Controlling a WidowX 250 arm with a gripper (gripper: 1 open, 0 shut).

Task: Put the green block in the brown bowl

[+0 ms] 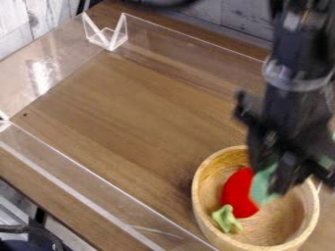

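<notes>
Because the gripper [262, 167] is closed on the green block [264, 184], which hangs over the brown bowl [309, 214] beside the red thing [237, 186], a release too close to this thing may make the block lean on it or tip to the far side.

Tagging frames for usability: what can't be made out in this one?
Camera view:
- Gripper's fingertips: motion blur, overlap with the green block.
- Block's upper end: behind the blurred gripper.
- Whether block touches red item: overlap hides it.
- Bowl's far right rim: partly behind the gripper.
</notes>
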